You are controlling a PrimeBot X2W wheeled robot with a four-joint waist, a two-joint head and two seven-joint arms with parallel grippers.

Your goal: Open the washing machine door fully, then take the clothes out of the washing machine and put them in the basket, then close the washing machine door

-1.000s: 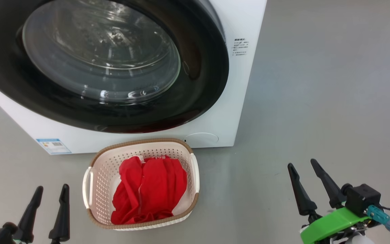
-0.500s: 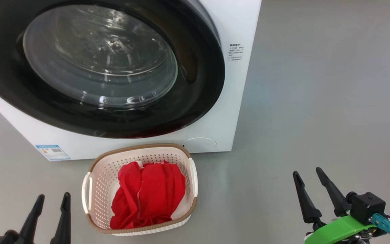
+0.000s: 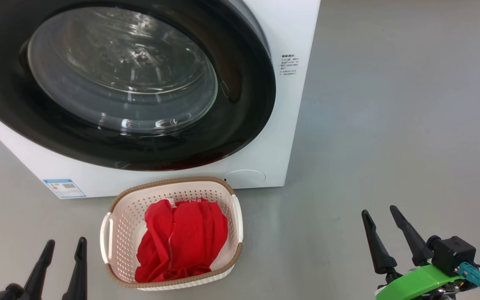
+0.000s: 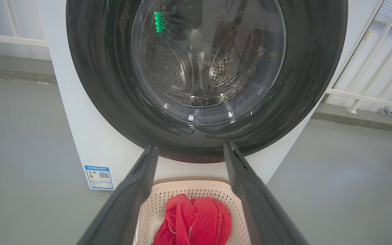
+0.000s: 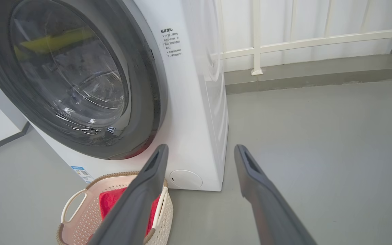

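My left gripper (image 3: 66,241) sits at 7 o'clock in the head view, its two dark fingers spread with nothing between them. My right gripper (image 3: 378,210) is at 5 o'clock, spread the same way and also holding nothing. Both hang above the grey floor (image 3: 390,125), well apart from everything else. The clothes (image 3: 181,237) lie in a bright red heap inside the basket (image 3: 173,181), which stands on the floor at 6 o'clock, just in front of the washing machine (image 3: 290,125). The washing machine door (image 3: 244,104) takes up the 11 o'clock side and lies flat against the white front. Through its glass my left wrist view shows the perforated drum. A small blue label (image 3: 64,188) sits low on the front, at 9 o'clock from the basket.
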